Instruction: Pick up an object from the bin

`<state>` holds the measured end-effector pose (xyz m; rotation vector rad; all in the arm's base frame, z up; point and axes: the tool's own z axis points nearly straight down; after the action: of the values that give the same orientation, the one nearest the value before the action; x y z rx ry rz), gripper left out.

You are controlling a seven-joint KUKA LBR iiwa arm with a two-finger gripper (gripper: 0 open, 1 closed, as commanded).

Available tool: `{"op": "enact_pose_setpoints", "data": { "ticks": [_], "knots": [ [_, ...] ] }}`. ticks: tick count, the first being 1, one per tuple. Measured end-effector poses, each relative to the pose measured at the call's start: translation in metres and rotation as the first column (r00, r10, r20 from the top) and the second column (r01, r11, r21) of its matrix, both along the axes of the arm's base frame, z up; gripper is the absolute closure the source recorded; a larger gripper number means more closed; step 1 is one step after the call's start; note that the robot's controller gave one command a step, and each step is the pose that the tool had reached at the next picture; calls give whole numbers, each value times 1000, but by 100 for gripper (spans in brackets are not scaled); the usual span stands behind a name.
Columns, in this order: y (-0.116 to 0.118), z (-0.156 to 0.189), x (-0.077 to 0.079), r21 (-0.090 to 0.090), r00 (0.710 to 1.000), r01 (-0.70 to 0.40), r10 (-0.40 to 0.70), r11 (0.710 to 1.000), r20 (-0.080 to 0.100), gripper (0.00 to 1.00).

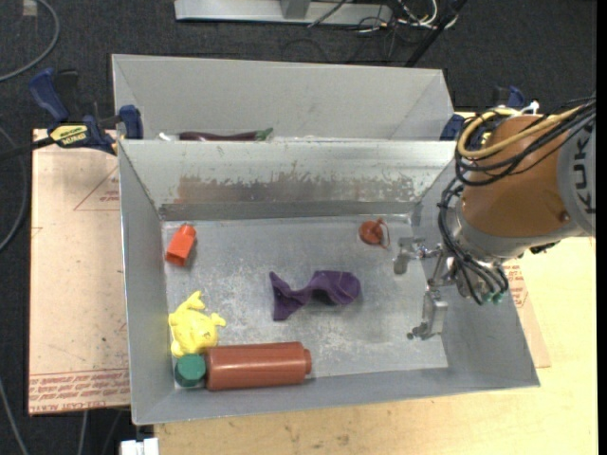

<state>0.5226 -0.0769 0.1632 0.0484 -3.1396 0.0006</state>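
We see the pincer (pixel 426 303) at 3 o'clock in the grey bin (pixel 313 192), low over bare, scuffed metal w/ nothing in it; can't tell if it's spread or pressed together. Nearest things: small red piece (pixel 373 233) at 1 o'clock, apart from it, and purple rag (pixel 313 292) at centre. Orange block (pixel 180 244) sits at 10, yellow toy (pixel 194 325) at 8, red-brown cylinder (pixel 258 365) at 7. The bin sits on a pale desk (pixel 569 349); dark carpet (pixel 142 17) and cables (pixel 417 8) at 12.

In bin (pixel 379 341) centre, cloth (pixel 313 293); bottle (pixel 256 366) before it; toy (pixel 193 326) left; block (pixel 180 244) behind toy.
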Motion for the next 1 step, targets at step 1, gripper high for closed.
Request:
{"op": "enact_pose_setpoints", "data": {
  "ticks": [1],
  "knots": [
    [20,59,12,1,1000,-7,7,1000,3,0]
  ]
}}
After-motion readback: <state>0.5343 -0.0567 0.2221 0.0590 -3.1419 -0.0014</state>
